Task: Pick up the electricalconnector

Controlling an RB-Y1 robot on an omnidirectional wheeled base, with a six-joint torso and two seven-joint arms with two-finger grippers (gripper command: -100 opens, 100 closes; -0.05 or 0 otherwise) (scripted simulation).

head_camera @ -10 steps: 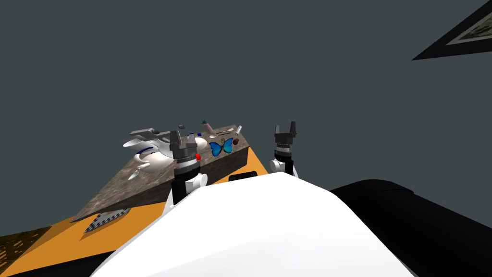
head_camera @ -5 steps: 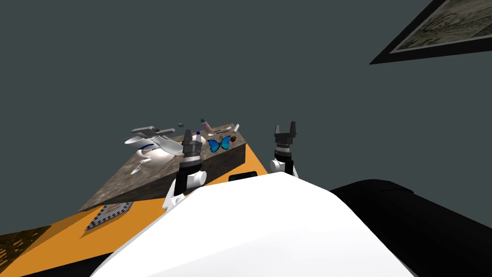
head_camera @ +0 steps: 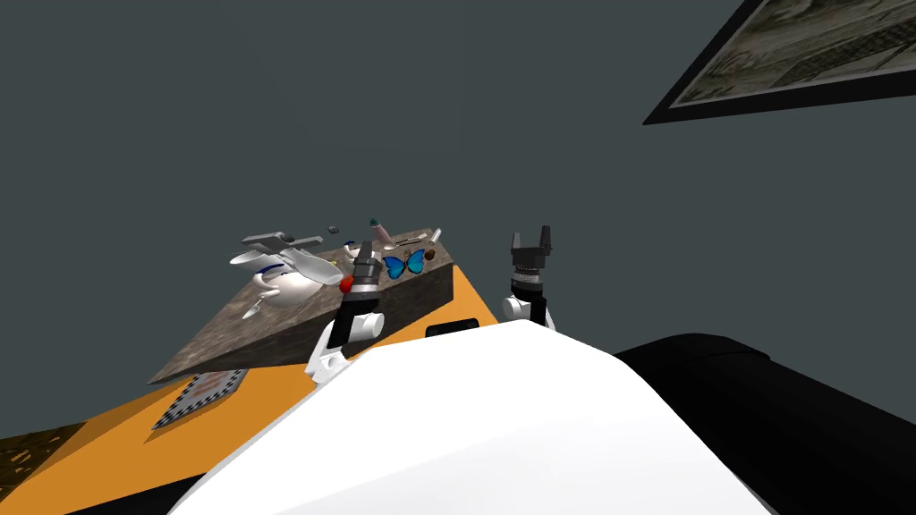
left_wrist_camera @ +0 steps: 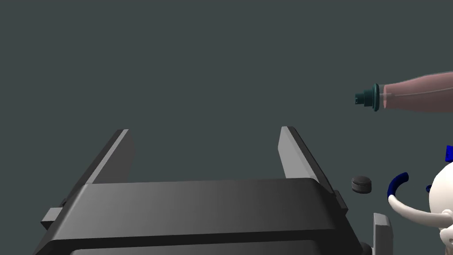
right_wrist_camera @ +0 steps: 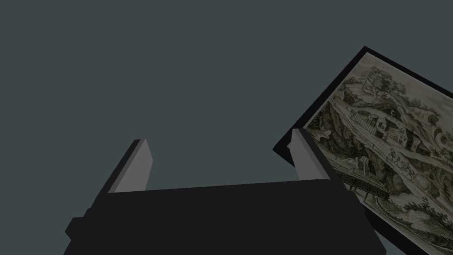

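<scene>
- Left wrist view: the left gripper (left_wrist_camera: 205,152) has its fingers apart with nothing between them. Nothing is grasped yet, so I judge the whole pick-up is left to do.
- A small dark grey puck-shaped piece (left_wrist_camera: 361,184) is what I take for the electricalconnector, though I cannot be sure. It sits outside the jaws, just beside one finger, between that finger and the blue handle of a white pot (left_wrist_camera: 442,195).
- To get it, the gripper would need to shift sideways until the piece lies between the fingers.
- The right gripper (head_camera: 530,240) is held up well apart from the surface (head_camera: 233,344), fingers apart and empty.
- The surface is a mottled grey-brown slab, crowded at its far end with a pink bottle (left_wrist_camera: 420,95), a blue butterfly (head_camera: 404,264) and a grey plane-like model (head_camera: 277,241).
- The room has a dark grey wall with a framed picture (head_camera: 787,54), and an orange floor (head_camera: 125,438) with a chequered mat (head_camera: 201,393).
</scene>
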